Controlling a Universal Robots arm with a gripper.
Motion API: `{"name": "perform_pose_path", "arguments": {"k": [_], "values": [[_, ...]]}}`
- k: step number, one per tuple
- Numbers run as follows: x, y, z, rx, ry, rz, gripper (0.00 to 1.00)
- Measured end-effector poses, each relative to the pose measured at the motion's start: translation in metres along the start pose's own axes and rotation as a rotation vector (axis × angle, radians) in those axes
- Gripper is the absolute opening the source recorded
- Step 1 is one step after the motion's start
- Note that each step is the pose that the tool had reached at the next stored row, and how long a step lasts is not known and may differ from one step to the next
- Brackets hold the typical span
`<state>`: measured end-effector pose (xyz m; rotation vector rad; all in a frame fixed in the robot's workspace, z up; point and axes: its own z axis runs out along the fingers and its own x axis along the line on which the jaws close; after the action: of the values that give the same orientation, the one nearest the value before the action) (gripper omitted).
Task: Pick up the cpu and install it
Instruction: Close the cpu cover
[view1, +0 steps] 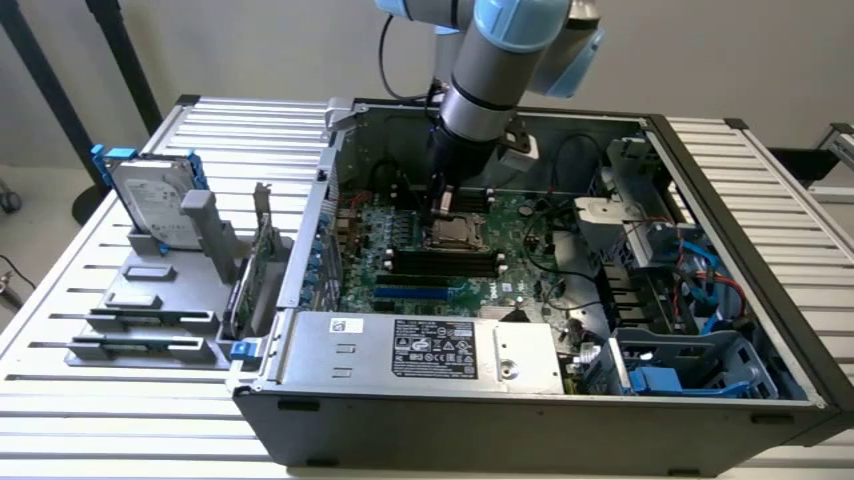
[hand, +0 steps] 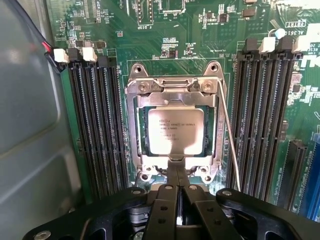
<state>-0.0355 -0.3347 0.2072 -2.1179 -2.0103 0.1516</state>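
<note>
On the slatted bench (view1: 80, 420), open computer case (view1: 534, 425) laid on its side with the panel off, likely to turn the green board (hand: 150, 50) upward for reach from above. Robot arm (view1: 481, 90) reaching steeply down into the case near its far wall, over the middle of the board. Left of the case, grey fixture (view1: 147, 345) with a hard drive (view1: 150, 200) on blue rails stood upright in a slot, probably for an easy grab by the edges. Between two banks of black memory slots (hand: 95, 130), metal-framed socket (hand: 132, 125), thin wire lever (hand: 229, 140) along one side. Cpu (hand: 175, 131) flat inside that frame, printed face up, seemingly seated already. Hand (hand: 178, 172) shut tight with nothing between the fingers, tips just over the frame's edge, beside the cpu and apparently not on it. Bench of pale metal slats, level and ribbed, good footing for the heavy case; behind it, plain light wall (view1: 267, 50).
</note>
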Motion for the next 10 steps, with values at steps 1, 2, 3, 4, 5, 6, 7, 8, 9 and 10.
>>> {"name": "perform_pose_path", "arguments": {"k": [1,2,3,4,5,6,7,8,9,10], "values": [[-0.0001,-0.0007,-0.0016,0.0016,0.0009,0.001,0.11],[-0.0004,-0.0013,-0.0027,0.0031,0.0019,0.001,0.11],[-0.0007,-0.0022,-0.0036,0.0043,0.0029,0.002,0.11],[-0.0013,-0.0032,-0.0044,0.0055,0.0042,0.002,0.11],[-0.0020,-0.0043,-0.0052,0.0065,0.0059,0.003,0.11],[-0.0028,-0.0054,-0.0061,0.0075,0.0074,0.003,0.11],[-0.0035,-0.0066,-0.0070,0.0083,0.0089,0.004,0.11],[-0.0042,-0.0078,-0.0079,0.0089,0.0101,0.004,0.11],[-0.0048,-0.0092,-0.0088,0.0095,0.0114,0.005,0.11],[-0.0055,-0.0105,-0.0097,0.0098,0.0128,0.005,0.11]]}}
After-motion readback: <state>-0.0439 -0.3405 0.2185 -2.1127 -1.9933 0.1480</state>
